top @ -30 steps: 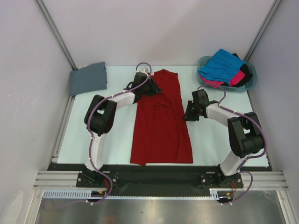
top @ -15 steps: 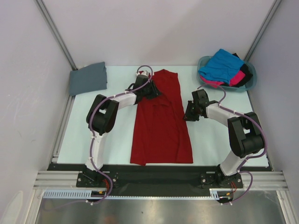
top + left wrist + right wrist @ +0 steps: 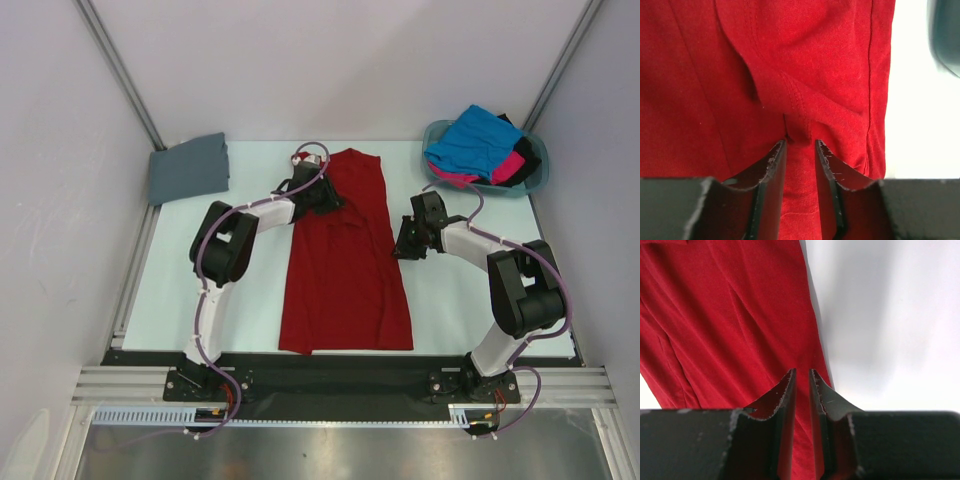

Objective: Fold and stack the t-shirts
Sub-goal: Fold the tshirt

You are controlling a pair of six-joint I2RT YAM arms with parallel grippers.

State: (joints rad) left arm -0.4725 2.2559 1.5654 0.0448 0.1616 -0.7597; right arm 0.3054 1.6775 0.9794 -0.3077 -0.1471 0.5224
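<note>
The deep red t-shirt (image 3: 345,270) lies as a long strip down the middle of the white table (image 3: 460,290). My left gripper (image 3: 323,196) is at its upper left, jaws narrowly apart with a puckered fold of red cloth (image 3: 815,60) between the left gripper's tips (image 3: 800,142). My right gripper (image 3: 403,245) sits at the shirt's right edge; the right gripper's jaws (image 3: 802,371) are nearly together with red cloth (image 3: 740,315) between them. A slate grey t-shirt (image 3: 188,168) lies folded at the back left. Bright blue (image 3: 470,140), hot pink (image 3: 510,165) and black (image 3: 522,150) t-shirts are heaped in the basket.
The teal basket (image 3: 540,180) stands at the back right corner. Metal frame posts rise at both back corners, and grey walls close in on the sides. The arm bases stand on the black strip along the near edge.
The left arm's elbow has shifted slightly right and its gripper has edged a little over the red shirt's upper left. The right arm has not moved.
</note>
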